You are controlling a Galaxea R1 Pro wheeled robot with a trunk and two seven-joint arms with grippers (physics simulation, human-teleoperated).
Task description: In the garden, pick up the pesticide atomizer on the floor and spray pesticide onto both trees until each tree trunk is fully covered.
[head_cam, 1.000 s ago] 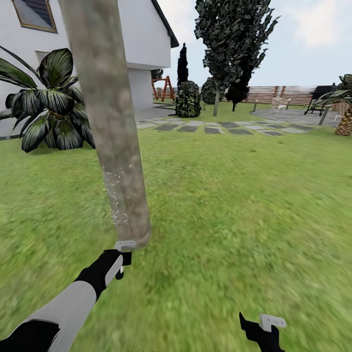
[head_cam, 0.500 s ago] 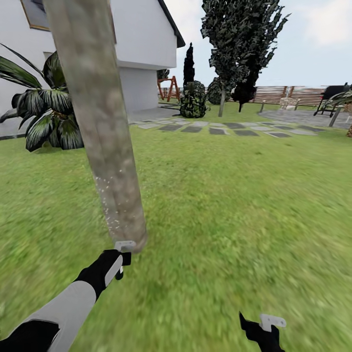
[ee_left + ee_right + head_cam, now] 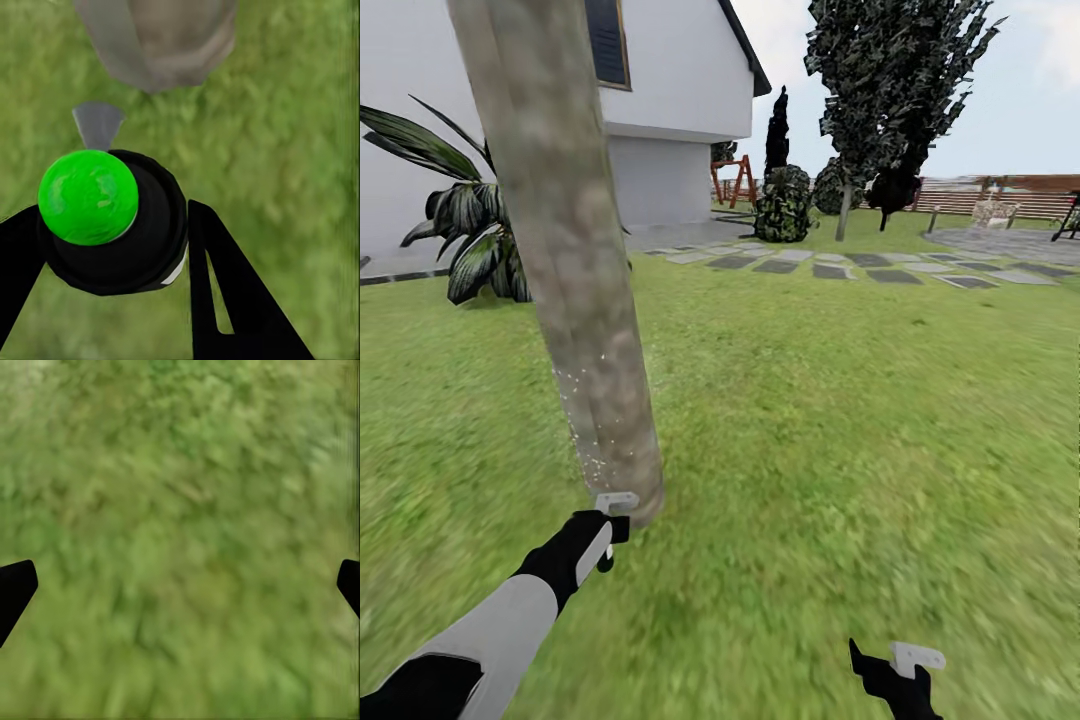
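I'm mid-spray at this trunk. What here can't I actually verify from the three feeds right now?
- Tree trunk, head view: its top and crown are cut off by the upper edge, and its far side is hidden, so full coverage is unknown.
- Pesticide: faint specks low on the trunk; their extent is too fine to judge.
- Pesticide atomizer, left wrist view: seen end-on between the left gripper fingers; label hidden.
- Right gripper: only finger corners at the frame edges.
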